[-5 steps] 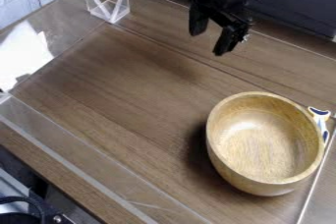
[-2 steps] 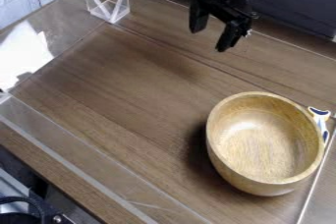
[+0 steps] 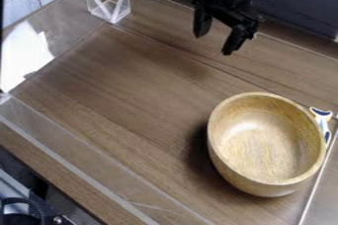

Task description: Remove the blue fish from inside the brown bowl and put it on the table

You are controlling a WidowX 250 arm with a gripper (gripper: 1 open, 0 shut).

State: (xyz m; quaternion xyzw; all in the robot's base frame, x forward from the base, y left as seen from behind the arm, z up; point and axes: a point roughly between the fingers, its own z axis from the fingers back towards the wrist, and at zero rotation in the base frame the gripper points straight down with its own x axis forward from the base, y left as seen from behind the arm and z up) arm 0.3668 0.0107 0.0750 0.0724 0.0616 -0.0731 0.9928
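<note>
a small clear plastic piece, v-shaped, stands upright near the far left corner. a clear sheet with bright glare lies along the left edge.

The black gripper hangs from the top edge of the view, pointing steeply downward with a slight tilt. Its two dark fingers stand apart, the jaws spread wide with nothing between them. One finger sits lower and further right than the other. Only the wrist and the gripper body show; the arm above is cut off by the frame.
</note>
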